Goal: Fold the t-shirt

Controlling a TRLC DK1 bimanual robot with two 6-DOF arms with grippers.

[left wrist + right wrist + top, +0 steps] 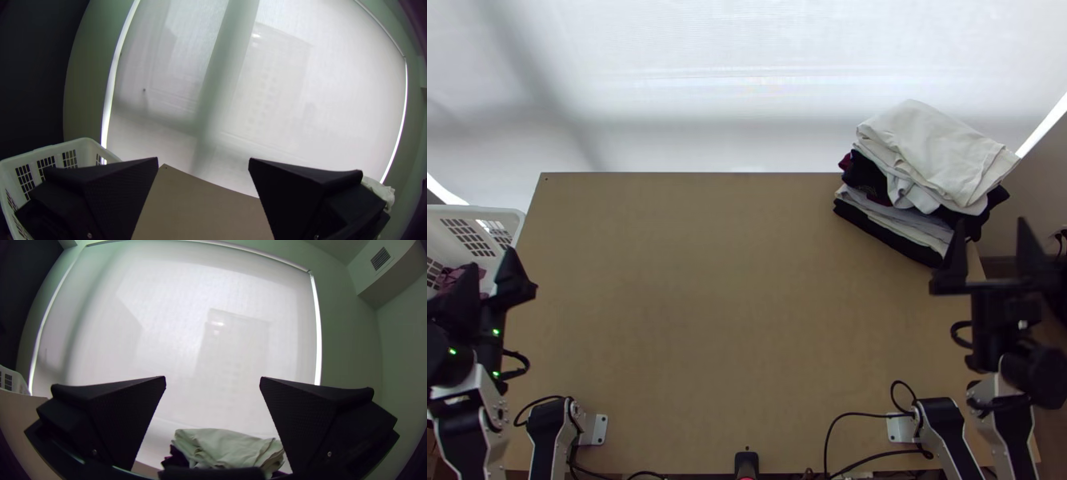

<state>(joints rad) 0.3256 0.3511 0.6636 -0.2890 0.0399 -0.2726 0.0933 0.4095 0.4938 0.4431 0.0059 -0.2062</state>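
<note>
Found left gripper [488, 258] spread at left edge, right gripper [989, 222] spread at right. Judged best to dip into basket [475, 210], pinch cloth [446, 277] firmly, lift high, spread mid-frame.

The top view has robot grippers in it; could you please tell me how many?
2: the left gripper, open, by the white basket at the left; and the right gripper, open, at the right, near the stack of clothes.
</note>
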